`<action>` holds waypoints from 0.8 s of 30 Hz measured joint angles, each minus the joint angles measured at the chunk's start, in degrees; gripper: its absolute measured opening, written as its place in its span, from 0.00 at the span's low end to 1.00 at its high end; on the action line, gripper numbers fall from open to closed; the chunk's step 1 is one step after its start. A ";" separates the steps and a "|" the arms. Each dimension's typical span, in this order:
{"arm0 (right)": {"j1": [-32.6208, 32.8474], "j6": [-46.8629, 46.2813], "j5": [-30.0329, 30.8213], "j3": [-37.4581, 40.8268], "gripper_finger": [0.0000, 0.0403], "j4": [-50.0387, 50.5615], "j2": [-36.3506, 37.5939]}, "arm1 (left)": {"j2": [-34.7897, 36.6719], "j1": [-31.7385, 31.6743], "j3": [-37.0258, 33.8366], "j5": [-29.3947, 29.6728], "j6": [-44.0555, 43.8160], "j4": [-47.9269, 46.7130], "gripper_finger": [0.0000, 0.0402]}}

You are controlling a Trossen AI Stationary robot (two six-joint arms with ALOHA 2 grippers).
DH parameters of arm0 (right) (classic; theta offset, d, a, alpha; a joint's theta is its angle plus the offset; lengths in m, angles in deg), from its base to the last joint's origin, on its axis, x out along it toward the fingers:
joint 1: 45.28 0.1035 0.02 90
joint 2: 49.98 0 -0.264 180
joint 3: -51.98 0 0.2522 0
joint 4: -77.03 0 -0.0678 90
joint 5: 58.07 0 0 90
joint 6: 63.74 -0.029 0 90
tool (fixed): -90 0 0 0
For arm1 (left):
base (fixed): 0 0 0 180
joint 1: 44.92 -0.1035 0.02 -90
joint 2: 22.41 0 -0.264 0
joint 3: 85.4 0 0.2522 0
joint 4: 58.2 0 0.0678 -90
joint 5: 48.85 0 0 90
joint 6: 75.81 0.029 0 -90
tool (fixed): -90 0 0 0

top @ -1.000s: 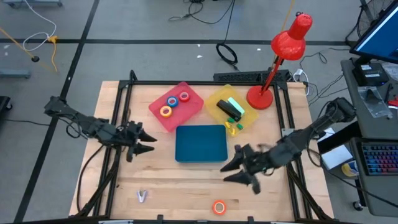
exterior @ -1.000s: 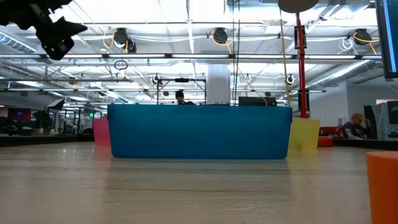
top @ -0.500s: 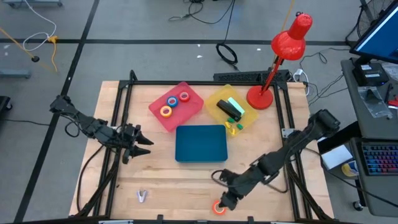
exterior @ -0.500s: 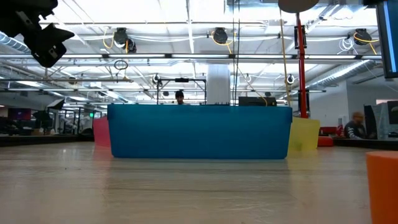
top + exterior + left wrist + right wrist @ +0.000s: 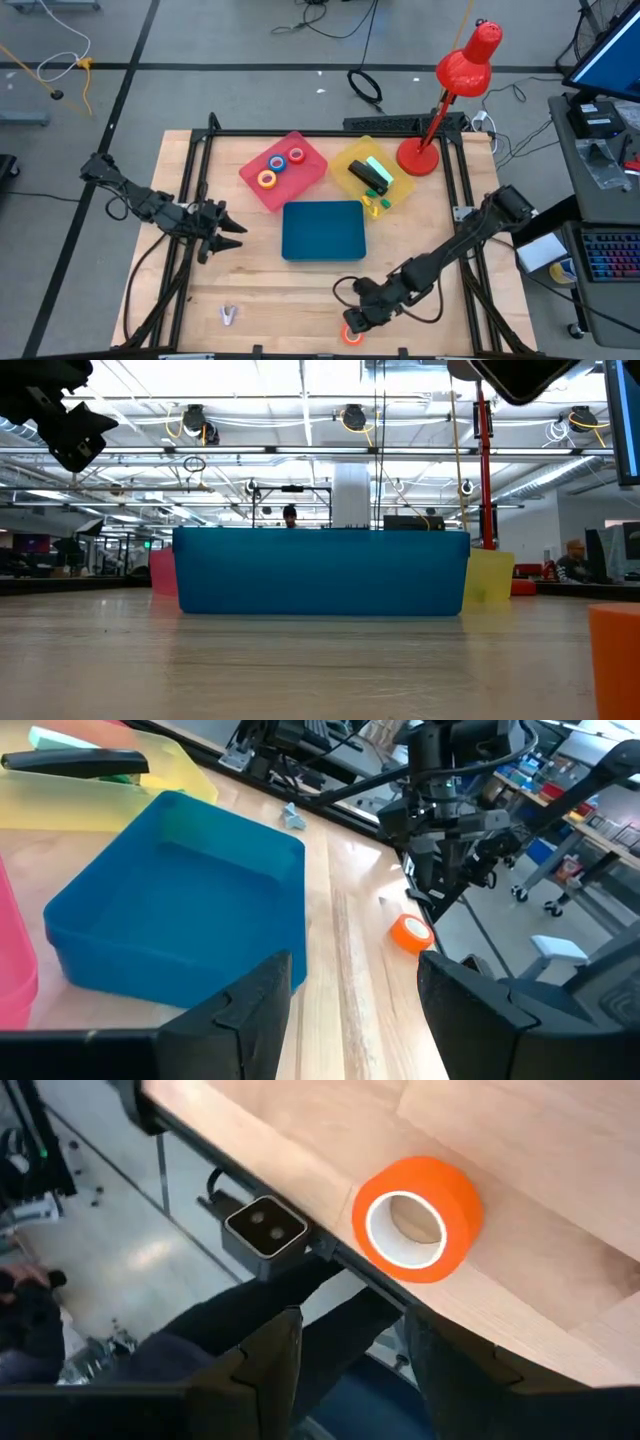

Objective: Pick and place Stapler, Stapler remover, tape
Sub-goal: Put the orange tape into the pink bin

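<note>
R gripper (image 5: 350,322) hangs over orange tape (image 5: 417,1218) at table's near edge, fingers apart, lined up to grab. L gripper (image 5: 228,233) waits open, left of blue bin (image 5: 322,230).

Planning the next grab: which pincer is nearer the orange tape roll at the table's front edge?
Right. The right pincer hovers just above the orange tape roll, open. The left pincer waits far off, left of the blue tray.
</note>
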 joint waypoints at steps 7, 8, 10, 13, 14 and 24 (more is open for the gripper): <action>0.00 -1.64 1.53 0.02 0.42 1.69 -1.46 | -0.02 -0.02 0.00 0.02 0.18 -1.60 0.54; 0.00 -1.69 1.61 0.02 0.42 2.52 -1.55 | -0.02 -0.02 0.00 0.02 0.19 -1.60 0.54; 0.00 -1.71 1.50 0.09 0.42 3.38 -1.58 | -0.02 -0.02 0.00 0.34 0.20 -1.76 0.54; 0.02 -1.71 1.58 0.04 0.42 3.83 -1.51 | -0.02 -0.02 0.00 1.48 0.32 -1.95 0.54; 0.02 -1.71 1.56 0.04 0.42 4.09 -1.53 | -0.02 -0.04 0.00 1.70 0.33 -1.99 0.54; 0.02 -1.73 -0.63 0.03 0.42 1.52 -4.32 | -0.02 -0.08 0.00 2.03 1.21 -2.45 0.54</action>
